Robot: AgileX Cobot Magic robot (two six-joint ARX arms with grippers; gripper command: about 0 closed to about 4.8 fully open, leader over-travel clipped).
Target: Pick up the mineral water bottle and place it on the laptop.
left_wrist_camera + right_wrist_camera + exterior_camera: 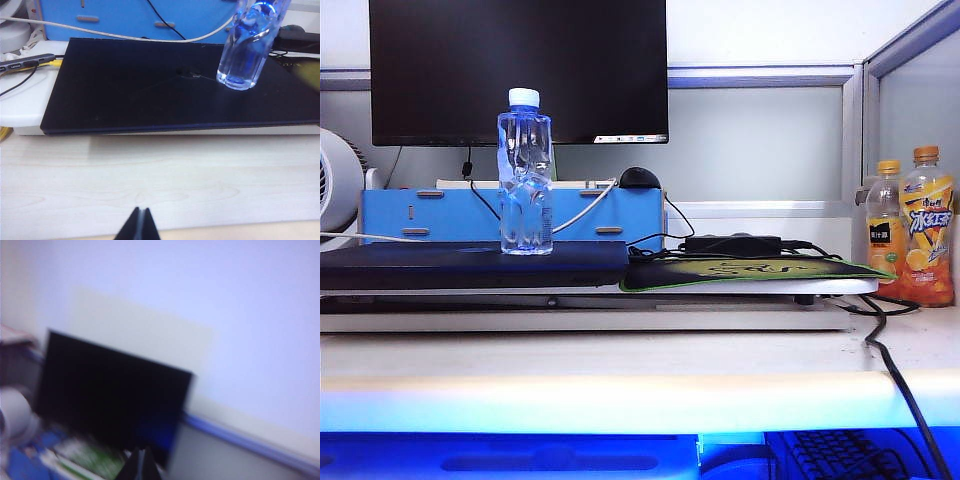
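A: Left gripper [139, 225], what do you read?

B: Fingertips pressed together to a dark wedge, nothing between them. It hangs over pale wood desk [160, 185], short of the laptop's front edge. Not in the exterior view.

A: Right gripper [139, 465]?

B: Same closed wedge, empty. Its camera is blurred and tilted: it looks at the monitor [112, 395] and the pale wall [225, 300] above, with a blue-topped partition [245, 440] running off to one side. Not in the exterior view either.

A: The bottle?

B: Bottle [525, 172] stands upright on the laptop [470, 265], white cap on, toward the right part of the lid in the exterior view. Left wrist view shows its base [242, 60] flat on the dark lid [150, 90], free of both grippers.

A: Around the laptop?

B: Laptop lies closed on a white stand [580, 312]. Just to its right, a green-black mat [750, 272], its edge touching or overlapping the laptop's; I cannot tell which. A black adapter [733, 243] sits behind the mat, cables trailing off the desk. Behind the laptop, a blue box [450, 215] with a white cable [125, 36] across it. Monitor [518, 70] above, dark.

A: Far right?

B: Two orange-capped drink bottles [912, 225], side by side against the partition, well apart from the laptop. A white fan [335, 185] at the far left edge.
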